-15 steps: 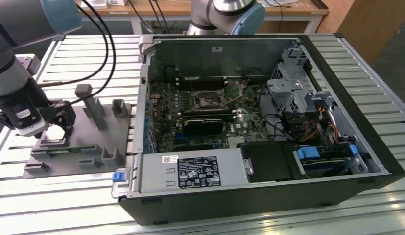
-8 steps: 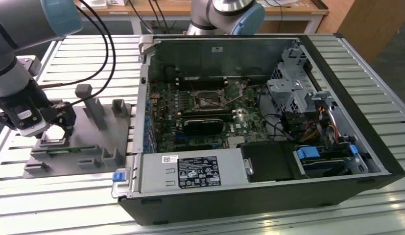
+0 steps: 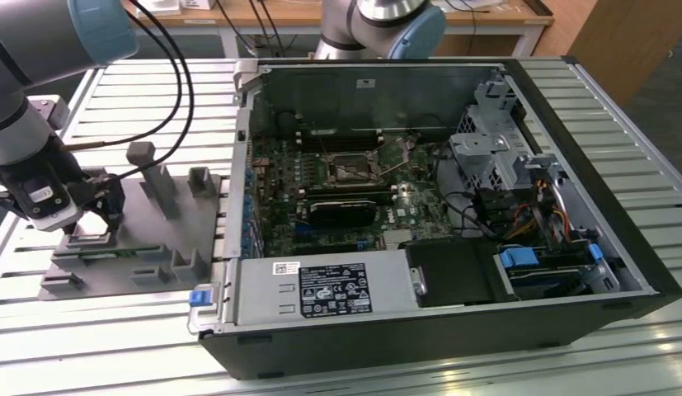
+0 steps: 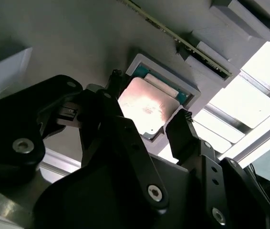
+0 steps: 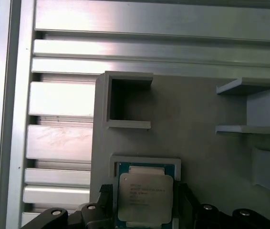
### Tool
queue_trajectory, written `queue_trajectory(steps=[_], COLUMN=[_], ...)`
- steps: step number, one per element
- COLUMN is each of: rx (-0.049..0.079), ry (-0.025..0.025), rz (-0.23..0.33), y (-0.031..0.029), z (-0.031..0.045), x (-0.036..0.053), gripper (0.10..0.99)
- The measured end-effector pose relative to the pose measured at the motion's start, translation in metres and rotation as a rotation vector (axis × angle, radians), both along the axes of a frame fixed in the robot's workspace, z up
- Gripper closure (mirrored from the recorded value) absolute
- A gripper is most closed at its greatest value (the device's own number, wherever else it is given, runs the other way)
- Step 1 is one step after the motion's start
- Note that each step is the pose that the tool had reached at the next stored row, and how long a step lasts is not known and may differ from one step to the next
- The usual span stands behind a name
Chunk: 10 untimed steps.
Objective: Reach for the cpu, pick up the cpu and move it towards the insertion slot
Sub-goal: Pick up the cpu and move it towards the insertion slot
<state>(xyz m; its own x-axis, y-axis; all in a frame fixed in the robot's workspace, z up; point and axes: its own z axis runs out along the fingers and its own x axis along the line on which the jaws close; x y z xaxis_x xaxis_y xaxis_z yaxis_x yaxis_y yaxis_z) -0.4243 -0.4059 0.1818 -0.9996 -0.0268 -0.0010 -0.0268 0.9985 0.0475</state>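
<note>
The cpu [image 5: 144,198] is a small flat square chip. Its top is a silvery-white metal plate, pale and a little shiny, with faint dark print that is too small to tell. A thin green rim shows around this plate, and along one edge the metal makes a lower step. It lies flat in a square framed recess of the grey plastic fixture [image 5: 197,124].

In the exterior view, this fixture sits on the slatted aluminium worktop [image 3: 99,338], just beside the open computer case [image 3: 429,330], on the exterior view's left of it. The cpu is therefore outside the case.

The hand [image 4: 149,98] hangs directly over the cpu. It is spread: the two black fingers [image 4: 182,124] stand one on each side of the chip, close to its edges. In the second wrist view a narrow gap shows between one fingertip and the nearest corner of the chip. The other finger is just at the edge, and I cannot tell whether it touches.

The insertion slot [image 3: 350,169] is inside the case, a dark square socket with a shiny metal frame on the green motherboard [image 3: 277,219], well apart from the hand.
</note>
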Motion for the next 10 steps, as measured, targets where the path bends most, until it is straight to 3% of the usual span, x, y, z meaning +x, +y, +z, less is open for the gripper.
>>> queue_trajectory(steps=[5, 7, 10], rx=[0.001, 0.001, 0.001], ry=[0.0001, -0.0003, -0.0008], rz=[0.000, 0.000, 0.000], y=[0.0010, 0.0011, 0.0011], z=[-0.0016, -0.0015, -0.0001], x=[-0.0004, -0.0005, -0.0005], gripper=[0.447, 0.541, 0.541])
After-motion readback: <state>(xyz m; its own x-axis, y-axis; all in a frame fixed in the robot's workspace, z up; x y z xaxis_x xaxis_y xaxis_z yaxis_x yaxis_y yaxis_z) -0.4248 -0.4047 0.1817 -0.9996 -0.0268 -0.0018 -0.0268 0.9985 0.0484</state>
